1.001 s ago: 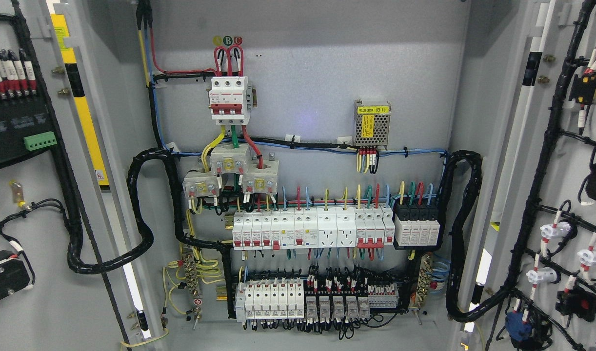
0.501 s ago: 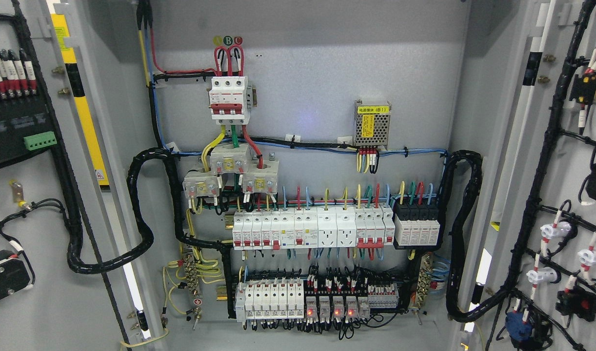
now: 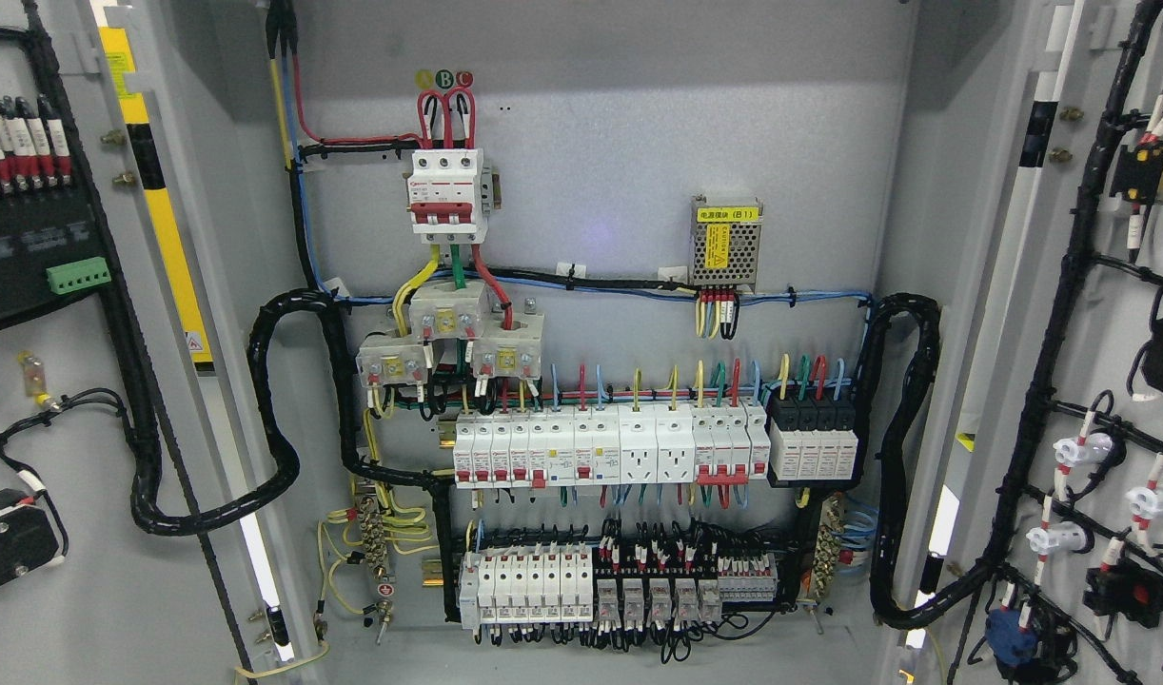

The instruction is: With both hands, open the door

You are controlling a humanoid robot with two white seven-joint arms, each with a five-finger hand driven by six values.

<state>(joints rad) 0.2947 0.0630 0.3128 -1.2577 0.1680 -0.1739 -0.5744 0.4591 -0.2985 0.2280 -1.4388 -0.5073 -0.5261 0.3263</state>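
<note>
You are looking straight into an electrical cabinet (image 3: 601,143) with both doors swung wide. The left door (image 3: 58,381) fills the picture's left edge and the right door (image 3: 1114,381) fills the right edge, each showing its inner face with wiring and parts mounted on it. Neither hand nor arm of the robot shows in the head view, so you cannot tell whether the fingers are spread or curled, and places cannot be given from a hand.

Nothing stands across the opening. On the grey back panel you see one three-pole breaker (image 3: 446,195) at the upper middle, with one yellow, one green and one red wire leaving its underside. Below it sit three grey blocks (image 3: 453,338) in a cluster. To the right of the breaker hangs one small power supply (image 3: 725,243) with a yellow label.

Lower down run two rows: a row of white breakers and sockets (image 3: 610,447) with a black module group (image 3: 814,442) at its right end, and under it a second row of white breakers and relays (image 3: 591,585). Two thick black cable looms (image 3: 277,419) bend out from the panel, one toward each door.
</note>
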